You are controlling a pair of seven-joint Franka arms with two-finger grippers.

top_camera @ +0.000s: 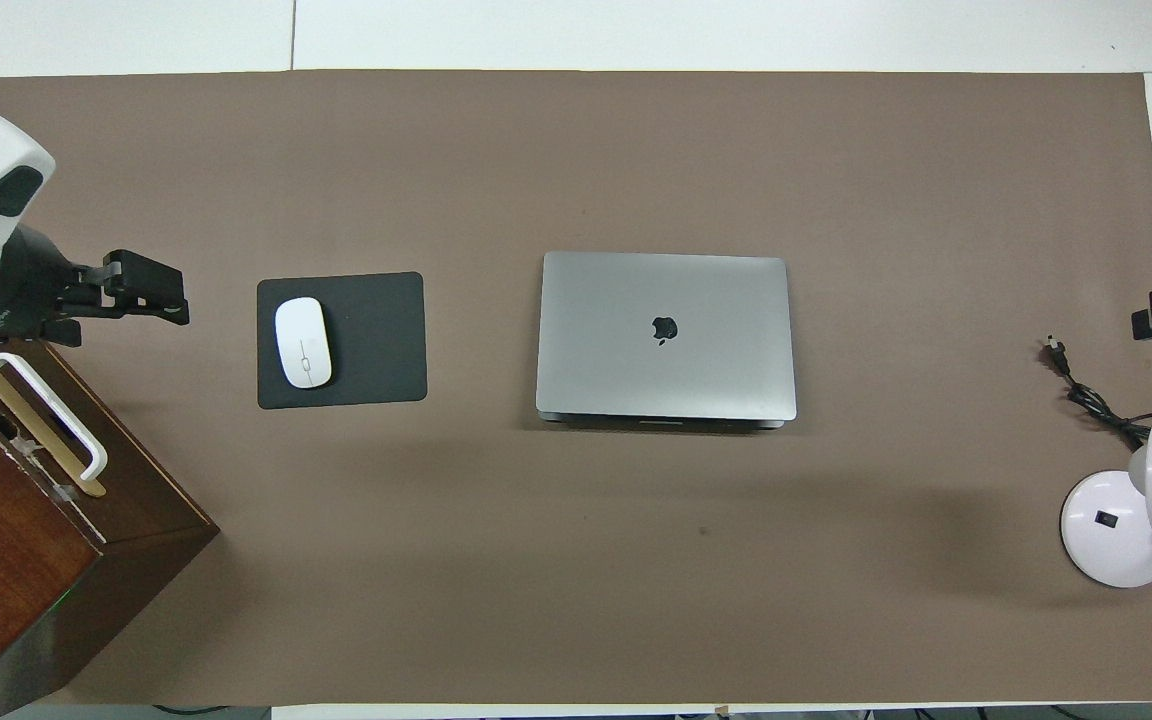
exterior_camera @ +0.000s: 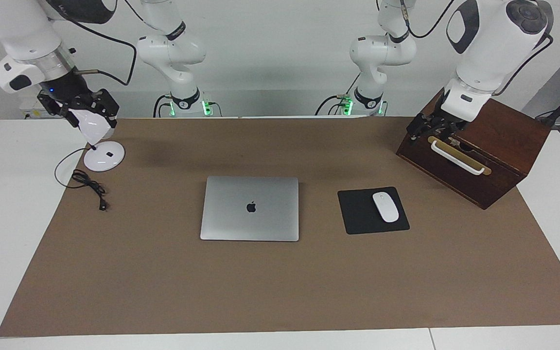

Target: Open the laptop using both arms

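One laptop, lid closed, lies flat at the middle of the brown mat. One black mouse pad bearing one white mouse lies beside it, toward the left arm's end. The left gripper hangs over one wooden box; the right gripper hangs over one white lamp. Both grippers' fingers are spread.

You have the laptop mid-counter; the mouse on its pad lies beside it toward the left arm's end, the lamp toward the right's.
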